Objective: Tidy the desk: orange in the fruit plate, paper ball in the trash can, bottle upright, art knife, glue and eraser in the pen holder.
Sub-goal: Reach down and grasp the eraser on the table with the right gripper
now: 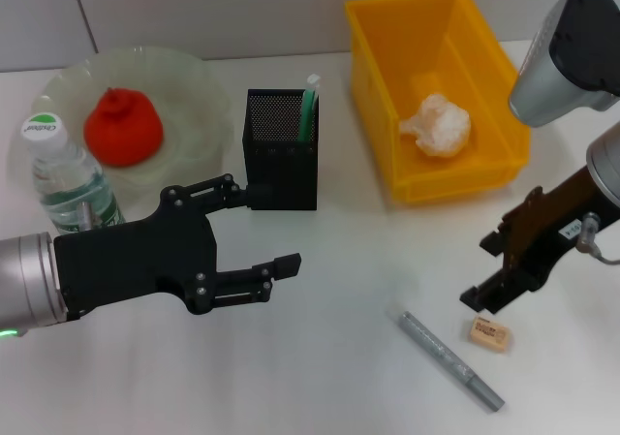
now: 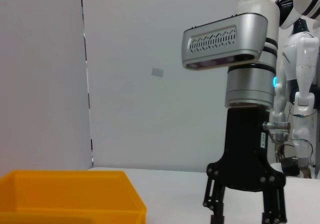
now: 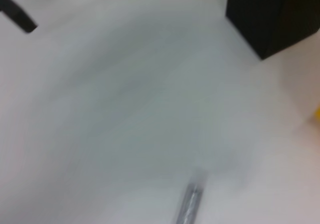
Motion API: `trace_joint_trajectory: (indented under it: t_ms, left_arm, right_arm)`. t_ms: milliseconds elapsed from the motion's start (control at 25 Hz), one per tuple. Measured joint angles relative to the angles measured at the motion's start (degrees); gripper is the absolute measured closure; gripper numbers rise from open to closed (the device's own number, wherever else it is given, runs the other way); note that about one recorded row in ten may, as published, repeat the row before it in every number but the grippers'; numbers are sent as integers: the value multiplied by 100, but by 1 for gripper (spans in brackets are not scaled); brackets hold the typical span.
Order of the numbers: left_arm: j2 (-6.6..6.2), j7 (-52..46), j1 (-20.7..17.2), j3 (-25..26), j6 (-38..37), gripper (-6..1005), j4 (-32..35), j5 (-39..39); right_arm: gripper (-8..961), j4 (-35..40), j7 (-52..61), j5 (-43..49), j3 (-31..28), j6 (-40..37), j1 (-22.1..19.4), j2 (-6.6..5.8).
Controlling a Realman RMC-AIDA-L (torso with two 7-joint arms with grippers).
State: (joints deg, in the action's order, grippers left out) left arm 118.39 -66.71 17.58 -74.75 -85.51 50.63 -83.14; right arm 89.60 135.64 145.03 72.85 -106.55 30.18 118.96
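**White desk, most items sorted, eraser and knife loose**

I see a white desk (image 1: 329, 357) against a pale panelled wall. At the far left sits the plate (image 1: 194, 96), with the orange (image 1: 123, 127) resting in it. The bottle (image 1: 66, 178) stands upright just in front of the plate's near left rim, white cap up. The black mesh holder (image 1: 281, 149) stands right of the plate, a green-and-white stick, which I take for the glue (image 1: 309, 108), poking out of its right side. Right of that is the yellow bin (image 1: 436, 86), which serves as the trash can, with the paper ball (image 1: 438, 125) lying inside.

Still out on the desk: the knife (image 1: 450, 359), a grey stick lying at a slant near the front edge, and the eraser (image 1: 489, 333), small and tan, just to its right.

My left gripper (image 1: 260, 230) hangs level above the desk in front of the holder, fingers spread and holding nothing; its upper finger tip sits close to the holder's lower left corner. My right gripper (image 1: 489, 275) is tipped down just beside the eraser, on its far left side. From the head view I cannot tell how its fingers stand, but the left wrist view shows the right gripper (image 2: 244, 211) pointing down with its fingers apart, nothing between them. The right wrist view shows the knife (image 3: 189, 204) below and the holder (image 3: 270, 14) farther off
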Motion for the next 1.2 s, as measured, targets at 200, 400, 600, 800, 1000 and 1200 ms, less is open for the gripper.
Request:
trace_joint_trajectory:
  t_ms: [200,400,600,800,1000,1200]
  left_arm:
    - [0,0,0,-4,0,209,0,0]
    - [0,1,0,-4,0,209,0,0]
    - [0,50,0,-4,0,208,0,0]
    - [0,52,14,-4,-1,208,0,0]
    - [0,53,17,-13,-1,208,0,0]
    - [0,53,18,-13,0,213,0,0]
  right_arm:
    - [187,-1,119,70,0,-216,22,-7]
    - [187,-15,165,308,1,-258,1,2]
    - [188,-106,192,455,1,-250,-22,2]
    - [188,-418,150,465,1,-192,-21,4]
    - [187,-609,96,532,29,-57,-7,5]
    - [187,-630,30,582,43,57,-4,5]
